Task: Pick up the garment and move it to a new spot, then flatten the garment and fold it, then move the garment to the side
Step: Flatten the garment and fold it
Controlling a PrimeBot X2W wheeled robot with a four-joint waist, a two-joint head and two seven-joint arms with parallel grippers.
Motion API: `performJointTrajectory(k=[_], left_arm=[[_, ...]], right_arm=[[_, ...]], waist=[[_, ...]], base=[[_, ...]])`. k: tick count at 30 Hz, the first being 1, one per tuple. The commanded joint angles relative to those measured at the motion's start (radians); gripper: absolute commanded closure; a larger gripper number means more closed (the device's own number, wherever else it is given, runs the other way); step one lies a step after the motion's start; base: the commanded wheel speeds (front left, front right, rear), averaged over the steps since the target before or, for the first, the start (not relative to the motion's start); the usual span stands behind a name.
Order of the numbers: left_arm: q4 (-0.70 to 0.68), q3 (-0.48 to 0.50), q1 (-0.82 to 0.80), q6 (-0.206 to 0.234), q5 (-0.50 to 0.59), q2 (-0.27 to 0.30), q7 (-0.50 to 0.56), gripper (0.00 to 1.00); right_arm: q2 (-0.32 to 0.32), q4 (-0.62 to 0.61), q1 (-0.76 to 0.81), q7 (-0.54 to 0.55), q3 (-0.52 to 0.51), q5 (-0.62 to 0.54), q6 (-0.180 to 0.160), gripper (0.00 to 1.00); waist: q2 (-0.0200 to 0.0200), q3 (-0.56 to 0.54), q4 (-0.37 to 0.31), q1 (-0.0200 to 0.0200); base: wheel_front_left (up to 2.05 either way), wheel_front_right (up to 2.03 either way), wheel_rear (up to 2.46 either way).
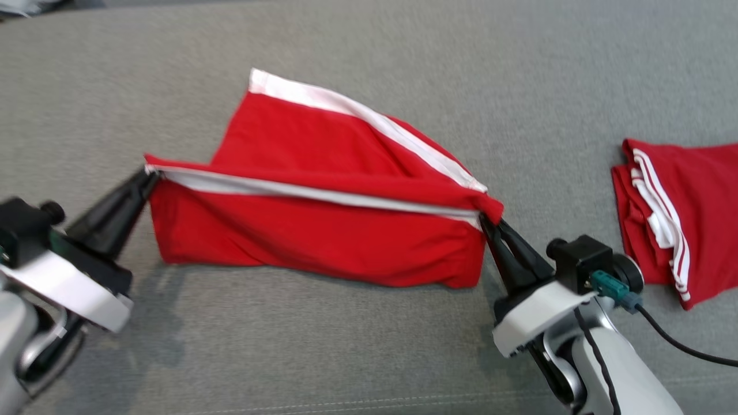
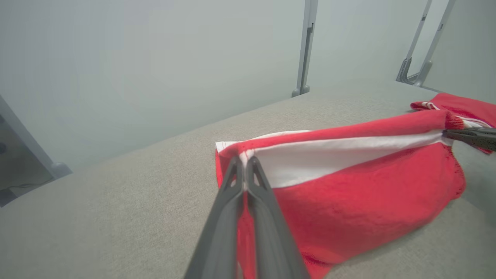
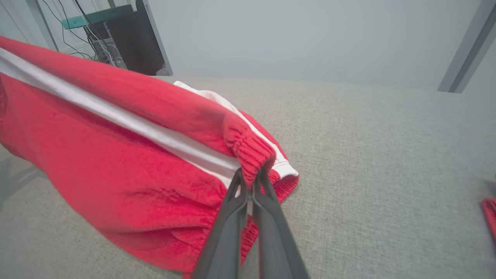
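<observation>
Where the grey fabric surface (image 1: 369, 52) spreads across the scene, a red garment (image 1: 323, 236) with white bands is held in the middle of it, drawn taut between the two grippers. At the left, the left gripper (image 1: 150, 174) is seen with its two dark fingers pressed fully together on the garment's left corner, just where a white band ends. From that corner a straight upper edge is stretched to the right, clear of the surface. Below it the red cloth is let hang until its lower fold touches the grey fabric. Behind it, the far part is laid back on the surface, ending in a white-edged corner. At the right end of the edge, the right gripper (image 1: 488, 222) is closed tight on a ribbed red corner of the cloth. Farther right, well apart from the held piece, a second red garment (image 1: 686, 202) with white stripes is seen lying folded. A dark cable (image 1: 683, 347) is run from the right wrist toward the right edge.
</observation>
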Motion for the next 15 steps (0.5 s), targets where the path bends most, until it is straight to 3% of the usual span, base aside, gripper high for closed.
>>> performJointTrajectory(k=[1, 9, 15], left_arm=[[-0.016, 0.036, -0.074, 0.001, -0.008, 0.069, -0.006, 1.0], [-0.038, 0.022, -0.242, 0.001, 0.001, 0.195, -0.006, 1.0], [-0.037, 0.056, -0.293, 0.001, 0.018, 0.248, -0.006, 1.0]], right_arm=[[0.006, -0.033, -0.034, -0.022, 0.03, 0.008, 0.001, 1.0], [0.006, -0.053, -0.123, -0.132, 0.077, 0.083, 0.001, 1.0], [0.006, -0.091, -0.167, -0.159, 0.115, 0.13, 0.001, 1.0]], waist=[[0.0, 0.086, -0.064, 0.0], [0.0, 0.24, -0.158, 0.0], [0.0, 0.297, -0.209, 0.0]], base=[[0.0, 0.0, 0.0], [0.0, 0.0, 0.0], [0.0, 0.0, 0.0]])
